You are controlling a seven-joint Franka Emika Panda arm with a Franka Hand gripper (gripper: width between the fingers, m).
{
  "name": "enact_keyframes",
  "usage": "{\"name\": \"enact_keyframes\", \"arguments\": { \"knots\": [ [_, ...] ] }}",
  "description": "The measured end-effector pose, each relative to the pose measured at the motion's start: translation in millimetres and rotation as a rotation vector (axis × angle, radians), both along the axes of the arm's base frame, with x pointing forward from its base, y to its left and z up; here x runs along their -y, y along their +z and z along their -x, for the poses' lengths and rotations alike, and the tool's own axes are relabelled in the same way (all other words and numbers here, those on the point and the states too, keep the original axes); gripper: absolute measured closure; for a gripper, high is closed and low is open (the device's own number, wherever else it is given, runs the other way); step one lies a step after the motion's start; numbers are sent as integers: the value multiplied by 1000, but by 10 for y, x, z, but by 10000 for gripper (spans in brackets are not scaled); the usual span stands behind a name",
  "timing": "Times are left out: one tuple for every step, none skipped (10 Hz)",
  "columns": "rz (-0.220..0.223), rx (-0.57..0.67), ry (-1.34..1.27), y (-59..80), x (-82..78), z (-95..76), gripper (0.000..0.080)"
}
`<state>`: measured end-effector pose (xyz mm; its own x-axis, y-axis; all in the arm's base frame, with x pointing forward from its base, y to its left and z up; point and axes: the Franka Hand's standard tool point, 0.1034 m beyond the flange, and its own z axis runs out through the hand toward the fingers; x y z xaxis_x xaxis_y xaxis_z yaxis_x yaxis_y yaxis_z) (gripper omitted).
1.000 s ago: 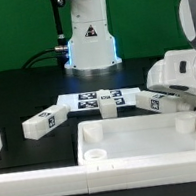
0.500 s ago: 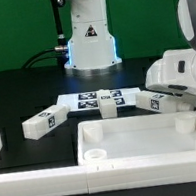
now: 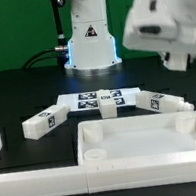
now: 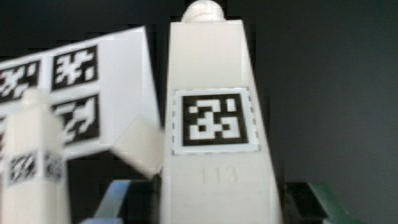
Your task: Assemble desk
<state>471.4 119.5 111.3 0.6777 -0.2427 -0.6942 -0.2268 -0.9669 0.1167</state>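
Wrist view: my tool is part-closed on the tagged leg, marker board behind. Exterior view: blur, grip hidden.

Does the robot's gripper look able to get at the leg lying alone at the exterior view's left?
Probably yes. That leg lies alone on the table, nothing on or against it, and the gripper hangs high with open air between, but another leg sits between its fingers and may need releasing first.
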Motion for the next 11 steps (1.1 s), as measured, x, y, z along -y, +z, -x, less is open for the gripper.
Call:
{"name": "enact_keyframes", "arguments": {
  "knots": [
    [19,81,23,14,69,-118,512],
    [23,145,26,-3,23,-140,512],
    [23,205,31,2,-3,-171,512],
    [23,278,37,11,-27,-210,512],
    [1,329,34,58,-58,-235,512],
    [-58,395,-5,234,13,-440,512],
    [-73,523,-9,385,118,-692,512],
    [-78,675,-13,477,170,-815,512],
    [-67,757,-22,482,209,-791,512],
    [-52,825,-25,473,190,-800,512],
    [-43,891,-26,467,166,-825,512]
  ]
}}
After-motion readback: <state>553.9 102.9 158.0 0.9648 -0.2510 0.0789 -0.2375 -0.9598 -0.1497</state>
